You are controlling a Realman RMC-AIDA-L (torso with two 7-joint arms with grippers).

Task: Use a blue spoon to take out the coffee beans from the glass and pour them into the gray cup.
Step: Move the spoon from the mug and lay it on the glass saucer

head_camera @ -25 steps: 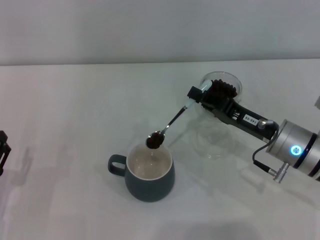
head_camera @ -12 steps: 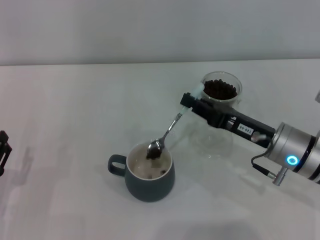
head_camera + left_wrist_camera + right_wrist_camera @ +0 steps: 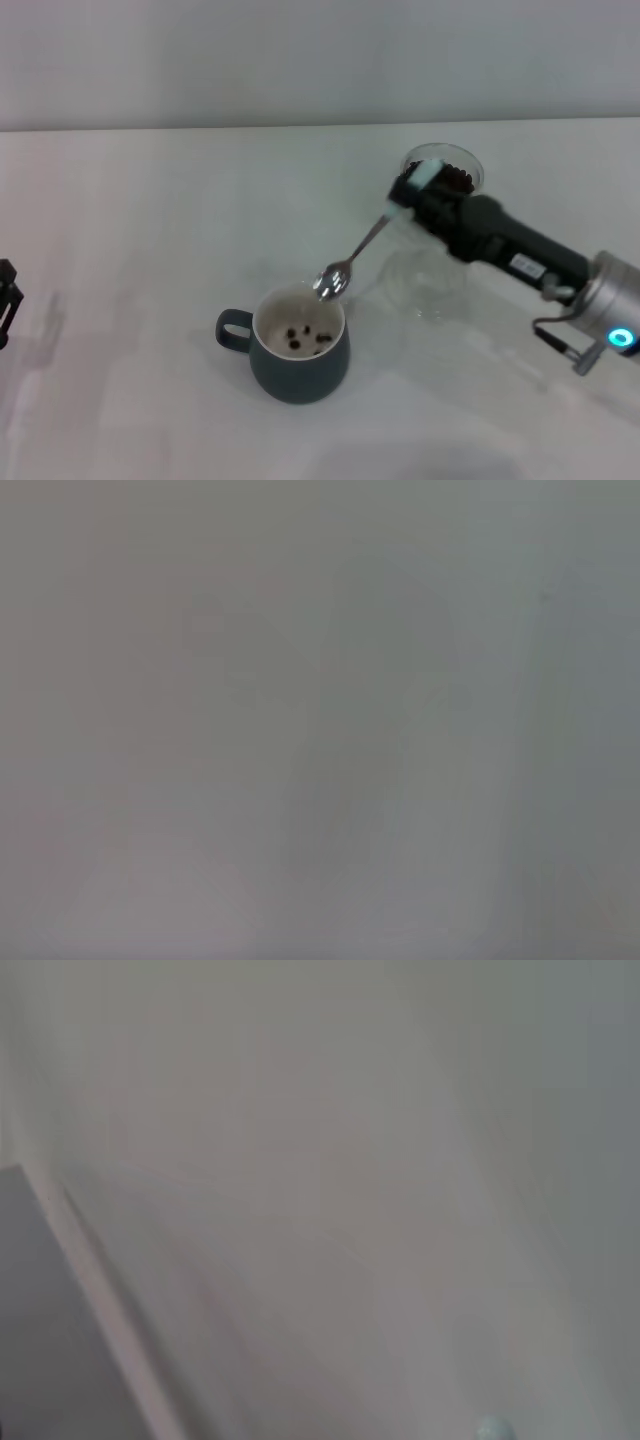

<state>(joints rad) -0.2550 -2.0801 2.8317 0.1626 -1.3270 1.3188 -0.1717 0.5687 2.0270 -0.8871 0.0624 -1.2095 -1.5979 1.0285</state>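
light: even, soft, bright | shadows: faint | head view: mildly soft | wrist views: blurred featureless grey

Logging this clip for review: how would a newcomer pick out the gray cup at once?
On the white table, look near the front, below the blue spoon held by the right gripper. The gray cup is squat, dark outside, cream inside, with coffee beans in it; the glass behind is clear.

Spoon emptied and lifted clear of the mug

The slim silver teaspoon with the pale-blue handle (image 3: 362, 248), clamped in the right gripper (image 3: 408, 190), has lost its load: its bowl, heaped with beans a second ago, now hangs bare just above the far rim of the squat blue-gray ceramic mug (image 3: 296, 352). Small dark roasted coffee beans (image 3: 308, 338) now lie on the mug's cream floor. The gripper has swung back toward the clear double-walled glass cup (image 3: 447, 172), now just behind it.
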